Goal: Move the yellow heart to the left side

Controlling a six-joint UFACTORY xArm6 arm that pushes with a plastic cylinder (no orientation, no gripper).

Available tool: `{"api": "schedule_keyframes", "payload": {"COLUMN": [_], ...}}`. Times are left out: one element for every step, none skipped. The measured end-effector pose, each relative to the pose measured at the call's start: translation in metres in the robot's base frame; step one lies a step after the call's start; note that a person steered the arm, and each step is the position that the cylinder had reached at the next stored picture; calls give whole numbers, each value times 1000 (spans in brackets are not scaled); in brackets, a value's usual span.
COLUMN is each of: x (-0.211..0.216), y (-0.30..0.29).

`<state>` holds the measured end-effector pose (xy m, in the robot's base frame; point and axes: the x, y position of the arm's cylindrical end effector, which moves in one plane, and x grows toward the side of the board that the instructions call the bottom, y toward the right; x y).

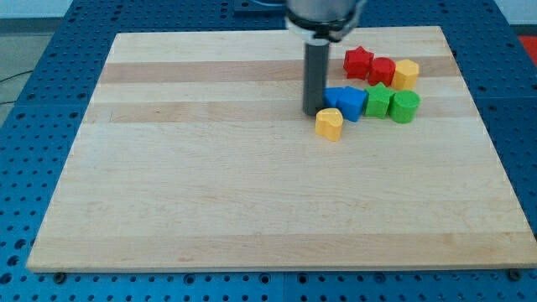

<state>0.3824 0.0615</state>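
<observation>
The yellow heart (329,122) lies on the wooden board (210,184), right of the middle, toward the view's top. My tip (313,112) stands just to its upper left, very close to it or touching; I cannot tell which. The rod also stands against the left side of a blue block (336,96). No gripper is fitted.
A cluster sits to the right of the rod: a second blue block (353,103), a green star (378,100), a green cylinder (404,106), a red star (358,62), a red cylinder (383,70) and a yellow block (406,73).
</observation>
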Motion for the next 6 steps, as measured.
{"api": "schedule_keyframes", "payload": {"x": [-19, -16, 33, 112, 124, 90], "y": [-39, -56, -136, -110, 1, 48]}}
